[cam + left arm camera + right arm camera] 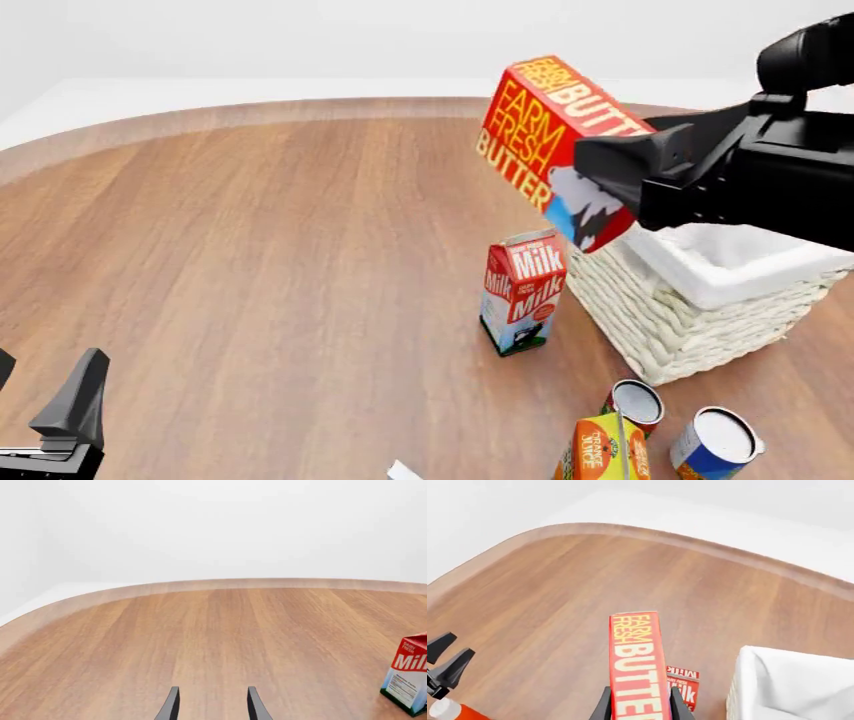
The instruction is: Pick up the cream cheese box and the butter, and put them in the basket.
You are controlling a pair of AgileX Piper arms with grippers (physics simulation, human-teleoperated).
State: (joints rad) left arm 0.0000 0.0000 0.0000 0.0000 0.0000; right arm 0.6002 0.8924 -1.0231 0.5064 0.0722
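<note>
"FARM FRESH BUTTER" on the butter (554,140); "Milk" on the milk carton (523,290).

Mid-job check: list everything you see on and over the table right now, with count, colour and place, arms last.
butter: 1, red-orange carton, held in the air left of the basket
basket: 1, white wicker with white lining, right side of the table
milk carton: 1, red and white, upright just left of the basket
cans: 2, white tops, one with a blue side, near edge in front of the basket
orange carton: 1, orange, near edge beside the cans
white object: 1, only a corner shows at the near edge
table: 1, brown wood
left gripper: open, low over bare table, near left
right gripper: shut on the butter
</note>
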